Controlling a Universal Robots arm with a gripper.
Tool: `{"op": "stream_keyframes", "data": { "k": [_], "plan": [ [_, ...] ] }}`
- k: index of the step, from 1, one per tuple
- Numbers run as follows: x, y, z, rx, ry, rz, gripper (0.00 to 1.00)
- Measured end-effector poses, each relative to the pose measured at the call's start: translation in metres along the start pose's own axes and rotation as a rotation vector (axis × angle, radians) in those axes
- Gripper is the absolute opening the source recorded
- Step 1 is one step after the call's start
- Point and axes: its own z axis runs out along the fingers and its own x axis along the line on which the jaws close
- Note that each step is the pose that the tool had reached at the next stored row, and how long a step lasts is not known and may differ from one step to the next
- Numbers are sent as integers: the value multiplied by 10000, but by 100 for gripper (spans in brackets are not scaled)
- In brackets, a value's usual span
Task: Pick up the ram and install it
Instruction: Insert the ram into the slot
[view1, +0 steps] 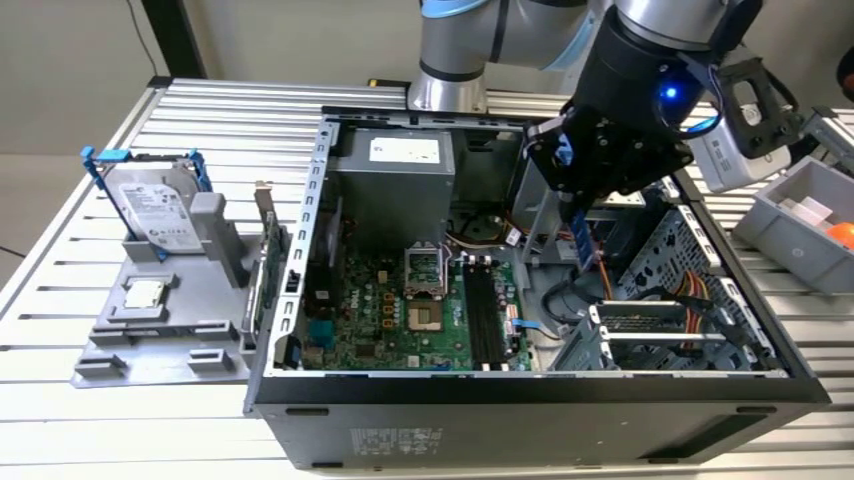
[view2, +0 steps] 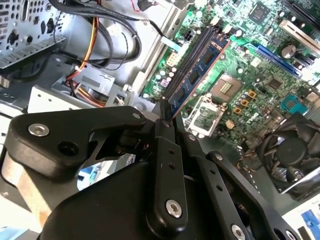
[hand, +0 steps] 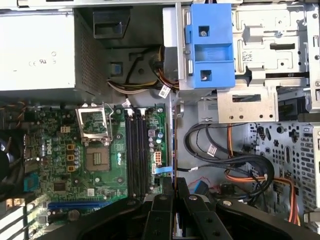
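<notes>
In the second wrist view the gripper (view2: 165, 117) is hiding the held end of the ram (view2: 198, 71). In the exterior view the arm (view1: 641, 60) is running off the top edge, and the grey bin (view1: 783, 215) with an orange thing (view1: 841, 235), too small to name, is being cut by the exterior view's right edge

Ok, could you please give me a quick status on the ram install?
Gripper shut on the ram, above the open case. Ram not seated; memory slots empty. Nothing blocking the slots.
</notes>
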Motion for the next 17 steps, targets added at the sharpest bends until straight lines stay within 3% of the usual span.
{"op": "stream_keyframes", "data": {
  "k": [12,17],
  "plan": [
    [0,-1,13,5,-48,646,0],
    [0,-1,17,5,-56,749,0]
  ]
}}
